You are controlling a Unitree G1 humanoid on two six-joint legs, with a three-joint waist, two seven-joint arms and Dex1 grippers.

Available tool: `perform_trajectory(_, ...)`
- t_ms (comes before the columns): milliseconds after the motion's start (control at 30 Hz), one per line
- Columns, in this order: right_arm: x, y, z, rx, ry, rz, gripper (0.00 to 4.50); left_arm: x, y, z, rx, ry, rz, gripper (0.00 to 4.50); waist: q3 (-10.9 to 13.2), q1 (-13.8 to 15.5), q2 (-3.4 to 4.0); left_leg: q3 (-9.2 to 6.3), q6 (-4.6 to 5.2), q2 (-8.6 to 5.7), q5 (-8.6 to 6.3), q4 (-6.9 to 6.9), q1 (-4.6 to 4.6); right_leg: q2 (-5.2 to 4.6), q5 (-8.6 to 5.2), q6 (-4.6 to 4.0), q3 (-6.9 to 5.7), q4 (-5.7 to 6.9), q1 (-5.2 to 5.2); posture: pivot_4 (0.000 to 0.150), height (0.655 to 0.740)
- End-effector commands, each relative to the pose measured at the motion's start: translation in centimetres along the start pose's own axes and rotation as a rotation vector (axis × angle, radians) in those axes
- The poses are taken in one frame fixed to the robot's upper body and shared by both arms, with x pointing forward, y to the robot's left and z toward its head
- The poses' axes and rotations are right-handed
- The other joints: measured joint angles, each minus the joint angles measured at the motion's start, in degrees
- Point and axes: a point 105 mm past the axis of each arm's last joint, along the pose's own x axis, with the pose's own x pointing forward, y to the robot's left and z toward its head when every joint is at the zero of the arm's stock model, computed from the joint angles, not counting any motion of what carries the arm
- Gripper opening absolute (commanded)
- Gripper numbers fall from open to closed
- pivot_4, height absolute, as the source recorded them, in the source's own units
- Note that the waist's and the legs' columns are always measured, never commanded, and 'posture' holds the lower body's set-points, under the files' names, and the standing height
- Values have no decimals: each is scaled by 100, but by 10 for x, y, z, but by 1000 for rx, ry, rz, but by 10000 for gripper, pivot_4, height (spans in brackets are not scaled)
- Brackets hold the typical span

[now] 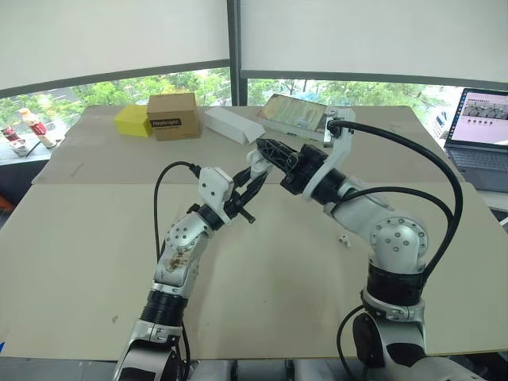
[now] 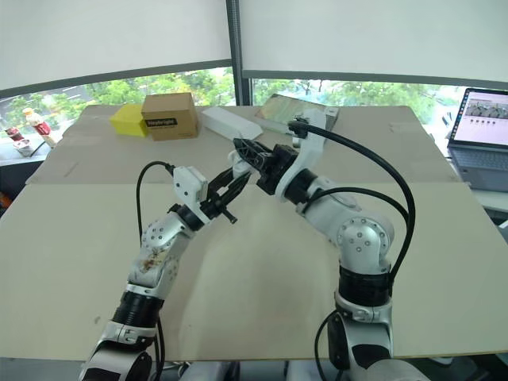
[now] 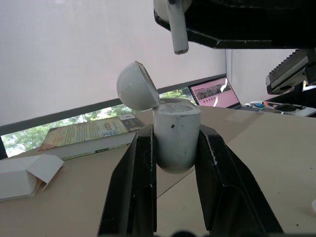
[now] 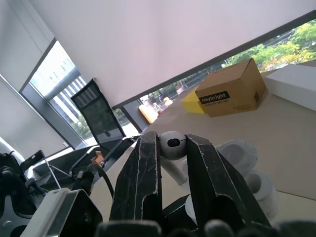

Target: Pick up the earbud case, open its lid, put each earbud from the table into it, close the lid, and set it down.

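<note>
My left gripper (image 3: 175, 148) is shut on the white earbud case (image 3: 175, 136), held upright above the table with its lid (image 3: 137, 86) hinged open. Just above the open case hangs a white earbud (image 3: 177, 27), stem pointing down, with my right gripper (image 4: 173, 148) shut on its head (image 4: 172, 144). In the left eye view the two grippers meet over the middle of the table, left gripper (image 1: 252, 181) below, right gripper (image 1: 267, 151) above. A second small white earbud (image 1: 344, 239) lies on the table by my right arm.
Along the far edge of the table (image 1: 95, 262) stand a yellow box (image 1: 132, 121), a brown cardboard box (image 1: 173, 116), an open white box (image 1: 232, 125) and a book (image 1: 295, 113). A laptop (image 1: 480, 135) sits off to the far right.
</note>
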Motion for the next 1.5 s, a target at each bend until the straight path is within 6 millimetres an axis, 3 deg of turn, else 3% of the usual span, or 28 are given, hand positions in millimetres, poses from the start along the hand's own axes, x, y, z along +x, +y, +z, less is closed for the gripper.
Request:
perform_trajectory(33,1,11,2,-42,-15,36,3739,4,-4,20,37,-73,-16,5646,0,-30,0,0,0,0,0,0,0,1,0,0,0,0,0,1500,7400)
perform_trajectory(267,2,7,-1,-77,-7,16,3739,4,-4,24,33,-86,-12,5646,0,-71,0,0,0,1,0,-1,0,2,0,0,0,0,0,1500,7400)
perform_trajectory(500,-2,-1,8,-82,-40,-13,3739,2,-4,24,28,-85,-9,5646,0,-74,0,0,1,2,0,-2,0,2,0,0,0,-1,0,1500,7400)
perform_trajectory(1000,-7,-1,-9,-60,19,-18,3739,3,-2,26,30,-91,-4,5646,0,-71,0,0,1,2,-1,-2,0,2,0,0,0,-1,0,1500,7400)
perform_trajectory(1500,-9,-12,-13,-4,12,-75,3739,4,-4,28,27,-99,-5,5646,0,-72,0,0,1,2,-1,-2,0,3,0,0,0,-1,1,1500,7400)
